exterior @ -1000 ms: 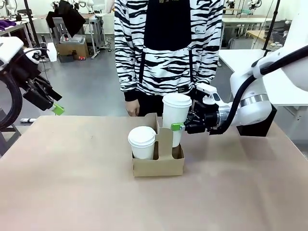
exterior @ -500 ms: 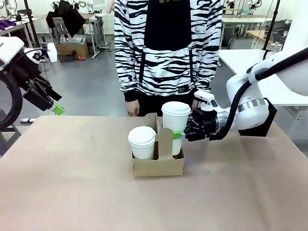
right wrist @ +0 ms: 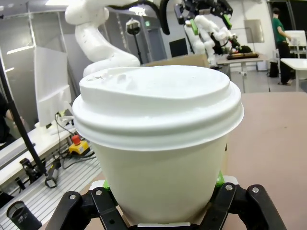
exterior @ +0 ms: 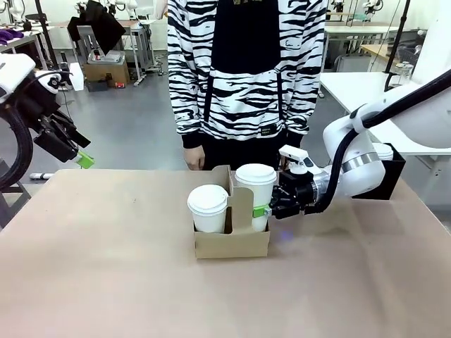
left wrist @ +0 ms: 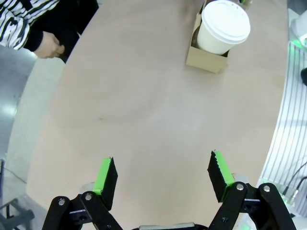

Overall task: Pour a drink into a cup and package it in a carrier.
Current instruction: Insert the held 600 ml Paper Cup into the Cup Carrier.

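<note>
White lidded cup stands upright in the carrier pocket nearer the right arm, clamped at its side by the right gripper; a second cup fills the other pocket. Left gripper hangs wide, empty, off the table's left edge. Carrier sits mid-table, toward the far edge.

Tan tabletop lay bare at near side. Person in zebra-striped top stood at far edge.
</note>
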Robot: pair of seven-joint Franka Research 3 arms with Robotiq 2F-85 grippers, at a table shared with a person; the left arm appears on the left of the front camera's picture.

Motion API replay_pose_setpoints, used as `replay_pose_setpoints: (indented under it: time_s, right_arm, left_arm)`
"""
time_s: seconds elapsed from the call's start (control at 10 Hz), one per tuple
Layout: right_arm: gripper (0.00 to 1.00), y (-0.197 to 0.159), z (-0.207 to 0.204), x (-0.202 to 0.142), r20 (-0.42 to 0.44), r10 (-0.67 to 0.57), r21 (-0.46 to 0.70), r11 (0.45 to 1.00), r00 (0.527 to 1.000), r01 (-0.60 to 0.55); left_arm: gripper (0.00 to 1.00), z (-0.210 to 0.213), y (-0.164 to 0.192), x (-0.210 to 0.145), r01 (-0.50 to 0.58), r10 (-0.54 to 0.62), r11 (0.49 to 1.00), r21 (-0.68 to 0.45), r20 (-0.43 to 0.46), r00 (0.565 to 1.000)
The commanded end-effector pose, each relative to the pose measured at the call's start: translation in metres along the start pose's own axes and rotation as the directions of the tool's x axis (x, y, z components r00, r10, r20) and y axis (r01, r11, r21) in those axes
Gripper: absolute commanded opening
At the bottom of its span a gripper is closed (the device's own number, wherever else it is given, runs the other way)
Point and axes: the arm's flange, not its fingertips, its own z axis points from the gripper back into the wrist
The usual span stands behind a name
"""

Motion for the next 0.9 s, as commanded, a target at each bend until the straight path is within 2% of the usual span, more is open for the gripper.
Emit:
replay_pose_setpoints:
  time_s: [0.0,0.3,0.4,0.8]
  right_arm:
    - [0.81,-0.006,0.0,-0.004,-0.042,0.048,0.045,0.998,0.998,-0.046]
    - [0.81,-0.007,0.006,-0.008,-0.087,0.084,0.064,0.995,0.993,-0.078]
    - [1.0,-0.006,0.006,-0.007,-0.115,0.108,0.063,0.993,0.987,-0.101]
    - [1.0,0.007,0.022,0.017,-0.212,0.172,0.013,0.985,0.962,-0.173]
  left_arm:
    - [0.94,0.001,0.0,0.001,-0.009,0.009,1.0,-0.009,0.009,1.0]
    - [0.94,0.001,0.0,0.001,-0.009,0.009,1.0,-0.009,0.009,1.0]
    - [0.94,0.001,0.0,0.001,-0.009,0.009,1.0,-0.009,0.009,1.0]
    - [0.94,0.001,0.0,0.001,-0.009,0.009,1.0,-0.009,0.009,1.0]
